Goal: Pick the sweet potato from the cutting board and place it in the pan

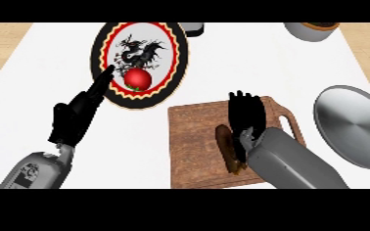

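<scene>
A brown sweet potato (229, 149) lies lengthwise on the wooden cutting board (195, 142) at the lower middle. My right hand (245, 117) is over the board just right of the sweet potato, fingers straight and pointing away, and it hides part of the potato's right side. The grey pan (347, 122) shows at the right edge, cut off by the view. My left hand (76, 112) rests open at the left, fingers pointing toward a plate.
A round patterned plate (170, 44) with a red tomato (137, 79) on it lies at the upper left. A grey pot (311, 30) stands at the top right. Another grey object (194, 28) peeks in at the top middle.
</scene>
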Robot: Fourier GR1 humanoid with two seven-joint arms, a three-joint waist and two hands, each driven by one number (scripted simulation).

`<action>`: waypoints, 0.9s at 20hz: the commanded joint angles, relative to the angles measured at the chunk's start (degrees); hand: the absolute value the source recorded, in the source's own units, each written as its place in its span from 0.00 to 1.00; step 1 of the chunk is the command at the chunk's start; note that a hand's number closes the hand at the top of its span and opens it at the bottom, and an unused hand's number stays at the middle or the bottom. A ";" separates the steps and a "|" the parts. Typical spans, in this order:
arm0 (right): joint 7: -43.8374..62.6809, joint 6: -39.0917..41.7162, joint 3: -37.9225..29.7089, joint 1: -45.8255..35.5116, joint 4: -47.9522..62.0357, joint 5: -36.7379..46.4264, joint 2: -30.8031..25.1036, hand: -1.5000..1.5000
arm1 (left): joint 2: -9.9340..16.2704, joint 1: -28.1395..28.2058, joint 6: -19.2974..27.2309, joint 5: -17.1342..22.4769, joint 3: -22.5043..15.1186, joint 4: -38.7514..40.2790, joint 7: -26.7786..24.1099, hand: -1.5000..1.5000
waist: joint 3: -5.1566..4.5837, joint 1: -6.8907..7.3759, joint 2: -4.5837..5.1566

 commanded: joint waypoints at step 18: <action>21.10 13.80 -0.11 -6.04 16.07 0.80 15.42 0.00 | 1.08 2.98 -2.14 0.43 3.37 0.46 -1.53 0.50 | 0.19 -2.50 -0.67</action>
